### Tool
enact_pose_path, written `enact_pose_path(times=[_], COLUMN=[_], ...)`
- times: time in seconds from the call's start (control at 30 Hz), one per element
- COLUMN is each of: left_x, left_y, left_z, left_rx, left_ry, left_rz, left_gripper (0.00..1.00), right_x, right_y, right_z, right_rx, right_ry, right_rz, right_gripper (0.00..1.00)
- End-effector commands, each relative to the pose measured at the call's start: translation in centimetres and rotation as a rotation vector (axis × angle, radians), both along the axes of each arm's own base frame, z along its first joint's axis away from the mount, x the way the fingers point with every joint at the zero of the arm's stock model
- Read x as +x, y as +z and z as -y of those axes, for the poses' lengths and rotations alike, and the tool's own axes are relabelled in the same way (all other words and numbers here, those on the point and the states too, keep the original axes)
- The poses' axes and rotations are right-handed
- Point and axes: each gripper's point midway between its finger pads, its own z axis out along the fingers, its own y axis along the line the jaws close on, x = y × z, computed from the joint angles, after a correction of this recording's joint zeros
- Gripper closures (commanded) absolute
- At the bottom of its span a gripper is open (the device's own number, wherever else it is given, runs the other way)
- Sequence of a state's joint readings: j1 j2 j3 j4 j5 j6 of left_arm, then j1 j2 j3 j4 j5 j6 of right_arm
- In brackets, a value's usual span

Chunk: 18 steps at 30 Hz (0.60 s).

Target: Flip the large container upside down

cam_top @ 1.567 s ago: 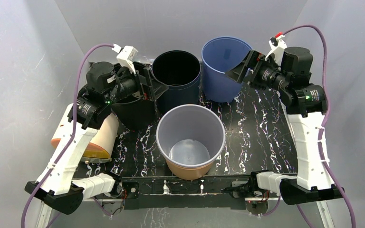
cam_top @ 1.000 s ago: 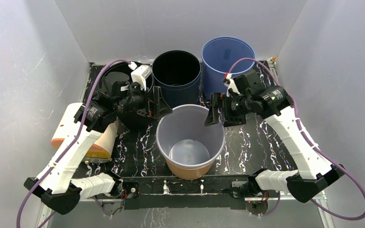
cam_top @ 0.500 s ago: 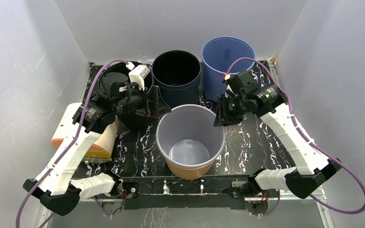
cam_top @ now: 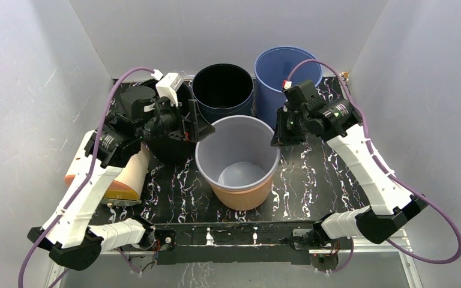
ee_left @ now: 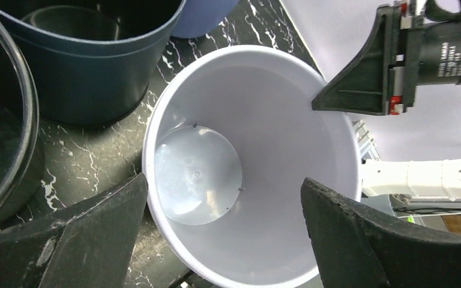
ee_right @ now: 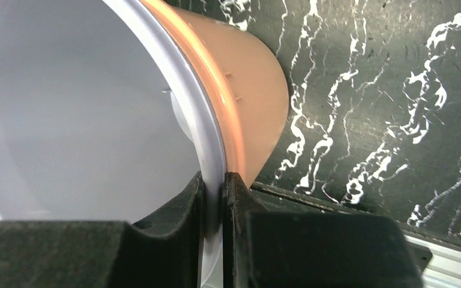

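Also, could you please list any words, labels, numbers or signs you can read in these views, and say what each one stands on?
Nothing here can be read.
White print on the right arm's black wrist housing, seen in the left wrist view: a few lines, too small and blurred to read.
large container: no lettering visible.
dark blue bucket and blue bucket: no lettering visible.
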<state>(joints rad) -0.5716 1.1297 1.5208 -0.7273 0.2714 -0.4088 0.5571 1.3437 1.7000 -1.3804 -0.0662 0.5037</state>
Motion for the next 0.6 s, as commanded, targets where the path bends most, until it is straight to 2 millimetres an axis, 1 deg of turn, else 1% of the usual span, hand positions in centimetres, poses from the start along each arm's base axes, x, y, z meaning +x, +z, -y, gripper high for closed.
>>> enact_pose_path(times=[0.0, 0.1, 0.17, 0.23, 0.3, 0.33, 0.37, 0.47, 0.57], left_x=[-0.1, 0.1, 0.1, 0.1, 0.1, 0.1, 0.1, 0.3, 0.2], left_y=[2.7, 3.2, 3.6, 4.1, 4.3, 4.2, 4.1, 3.9, 3.7], left_z=[-0.5, -0.3, -0.1, -0.1, -0.4, -0.7, -1.0, -1.1, -0.7], left_rx=[-0.024, -0.032, -0.039, -0.040, -0.015, 0.000, 0.014, 0.020, 0.002], left_ry=[0.015, 0.012, 0.004, -0.006, -0.001, 0.008, 0.016, 0.025, 0.012], left_rz=[0.072, 0.084, 0.090, 0.103, 0.104, 0.103, 0.101, 0.103, 0.095], left_gripper=[0.02, 0.02, 0.02, 0.02, 0.02, 0.02, 0.02, 0.02, 0.02], right_x=[4.3, 5.7, 6.4, 6.9, 7.0, 7.0, 7.0, 6.8, 6.8], right_y=[4.1, 4.2, 4.0, 3.8, 4.0, 4.2, 4.4, 5.1, 6.5], right_z=[-2.4, -4.3, -5.0, -4.8, -3.9, -3.5, -2.9, -1.9, -0.8], right_rx=[0.185, 0.301, 0.353, 0.361, 0.332, 0.311, 0.285, 0.226, 0.155], right_ry=[-0.093, -0.129, -0.167, -0.207, -0.233, -0.239, -0.245, -0.241, -0.222], right_rz=[0.214, 0.239, 0.240, 0.248, 0.268, 0.278, 0.290, 0.312, 0.345], right_gripper=[1.00, 1.00, 1.00, 1.00, 1.00, 0.89, 0.75, 0.47, 0.37])
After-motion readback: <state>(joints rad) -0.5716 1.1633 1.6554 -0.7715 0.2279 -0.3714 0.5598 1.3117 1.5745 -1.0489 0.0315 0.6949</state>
